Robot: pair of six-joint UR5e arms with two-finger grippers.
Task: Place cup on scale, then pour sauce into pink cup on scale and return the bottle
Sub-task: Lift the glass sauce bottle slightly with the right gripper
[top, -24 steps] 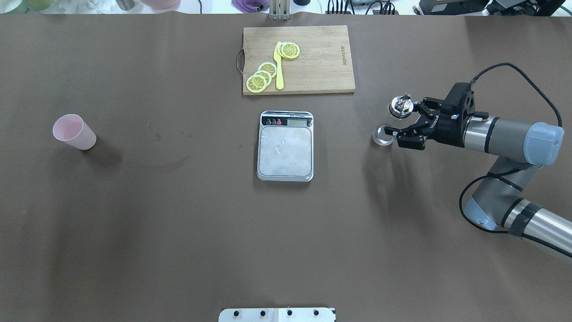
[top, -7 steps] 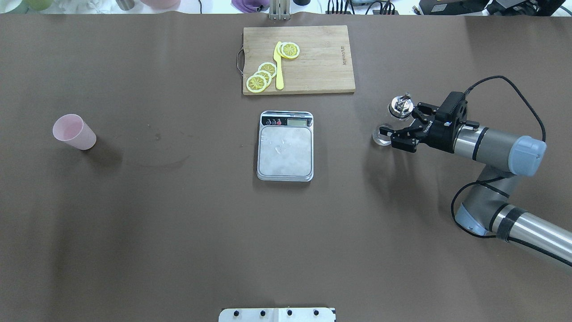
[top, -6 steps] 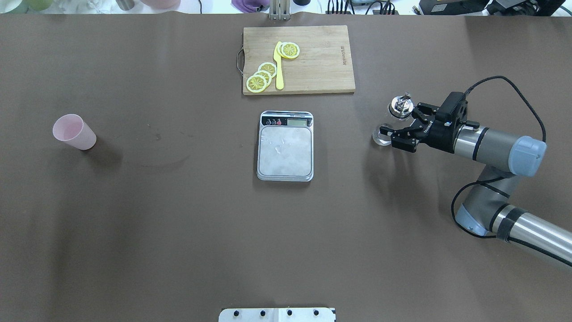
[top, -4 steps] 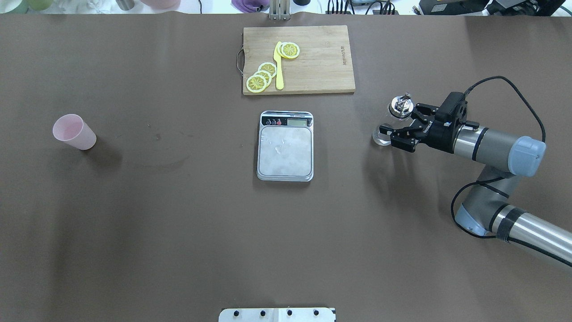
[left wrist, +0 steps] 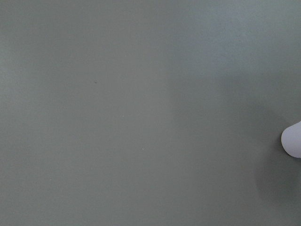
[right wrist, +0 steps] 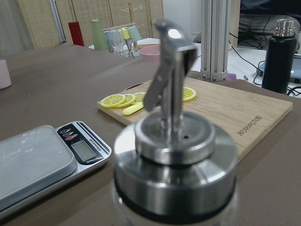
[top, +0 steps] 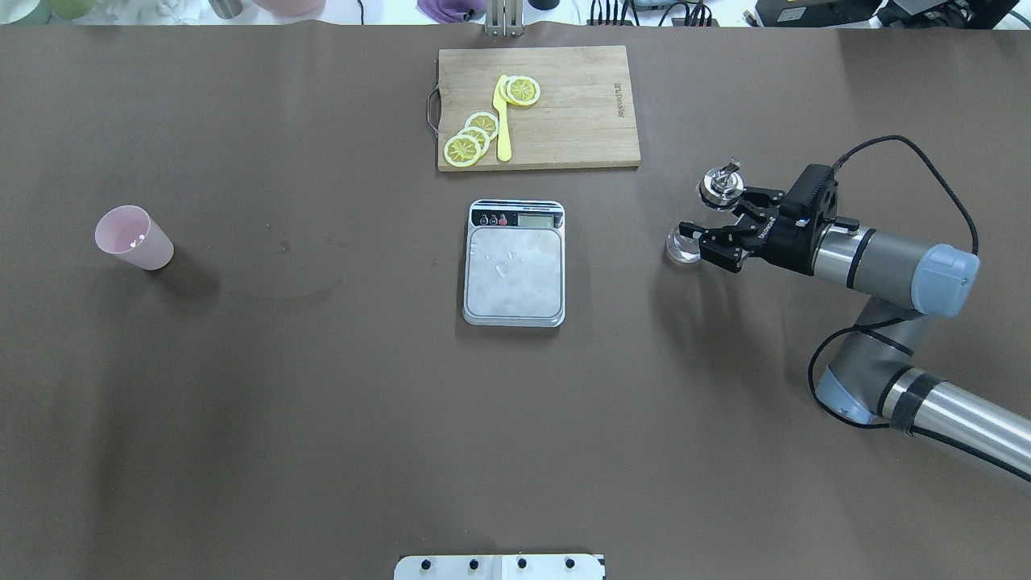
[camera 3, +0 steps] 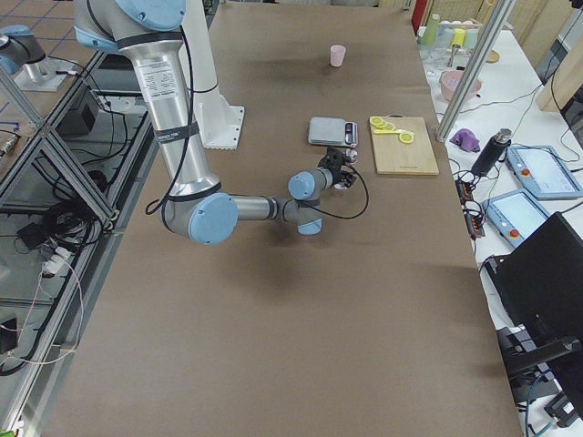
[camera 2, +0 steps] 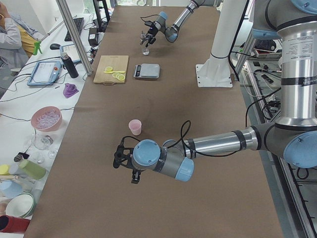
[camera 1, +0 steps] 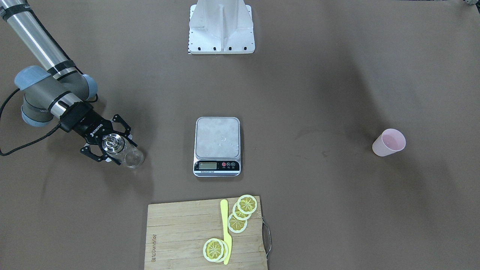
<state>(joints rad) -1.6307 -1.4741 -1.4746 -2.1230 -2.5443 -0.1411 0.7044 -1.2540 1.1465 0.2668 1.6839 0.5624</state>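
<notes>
Brown mat over the whole table [top: 322, 419], with a cluttered side bench off past the far edge. The scale [top: 514, 266] sits dead centre with nothing standing on its platform, just a few wet-looking specks. The cup [top: 133, 237] is upright way out on the robot's left, well apart from the scale. So the first step isn't done yet, going by the task.

The bottle [camera 1: 111, 144] stands on the robot's right side, level with the scale but well clear of it. The right gripper [camera 1: 126, 153] comes in sideways, with a finger on each side of the glass below the cap. It looks clamped on the body to me. The left gripper [camera 2: 125, 163] only shows in the side view, near the cup, and I can't tell if it's open or closed.

My guesses on handling:
- The bottle is glass, so it's rigid, smooth and probably slippery, and it won't survive a drop.
- The chunky chrome cap likely makes it top-heavy.
- Mid-body on the glass seems the right spot, since it leaves the spout free for pouring.
- The cup is thin plastic, so it's very light, easy to knock over, and may flex if squeezed hard.
- The cup tapers, so I'd grab across the wall near the rim, gently.

There's also a cutting board [top: 564, 129] with lemon slices beyond the scale. It isn't in the way.
</notes>
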